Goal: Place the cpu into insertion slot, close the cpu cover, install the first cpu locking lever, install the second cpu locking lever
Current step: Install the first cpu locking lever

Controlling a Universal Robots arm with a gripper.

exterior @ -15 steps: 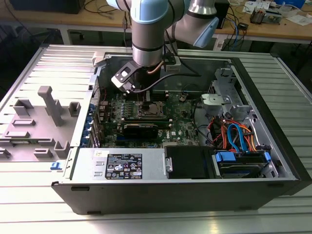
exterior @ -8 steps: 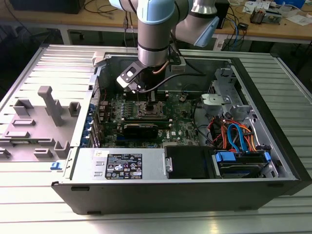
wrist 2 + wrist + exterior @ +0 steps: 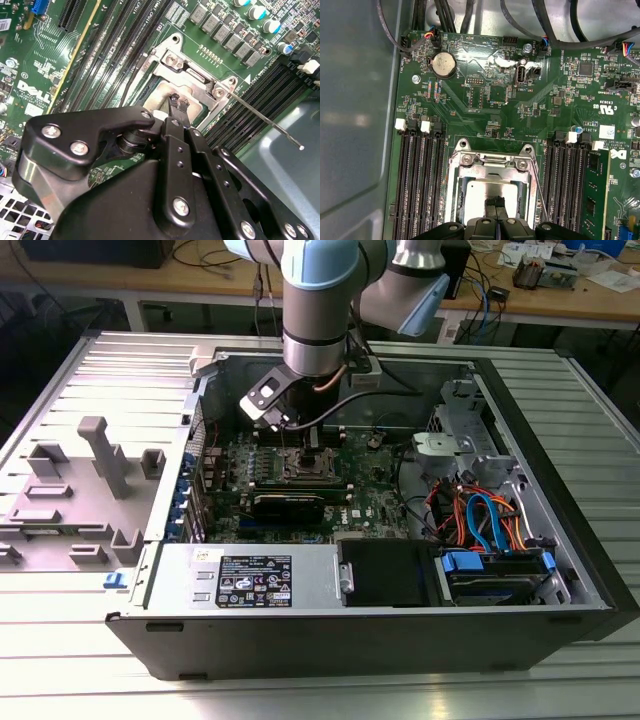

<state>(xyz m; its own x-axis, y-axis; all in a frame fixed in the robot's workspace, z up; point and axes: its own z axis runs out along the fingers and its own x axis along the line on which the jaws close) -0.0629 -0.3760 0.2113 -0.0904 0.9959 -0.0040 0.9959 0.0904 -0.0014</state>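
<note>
From my console I see a ribbed metal table (image 3: 400, 695) with an opened computer case (image 3: 350, 640) lying flat on it, grey plastic fixtures (image 3: 100, 455) beside it on the exterior view's left, and wooden workbenches (image 3: 560, 305) strewn with cables behind. The arm (image 3: 315, 300) comes straight down into the case over the green board (image 3: 370, 495). The cpu (image 3: 475, 197) is a small flat square with a pale silvery top, and it sits in the insertion slot (image 3: 451, 200), between the banks of long black memory slots (image 3: 420, 190). The cpu cover (image 3: 492, 172) lies down flat around it, so I see the chip through its square window. A thin locking lever (image 3: 265, 122) sticks out at an angle from one corner of the socket. My gripper (image 3: 178, 102) has its two black fingers drawn together with nothing between them, tips pointing down over the chip's top inside the window; I cannot tell whether they touch the metal.
</note>
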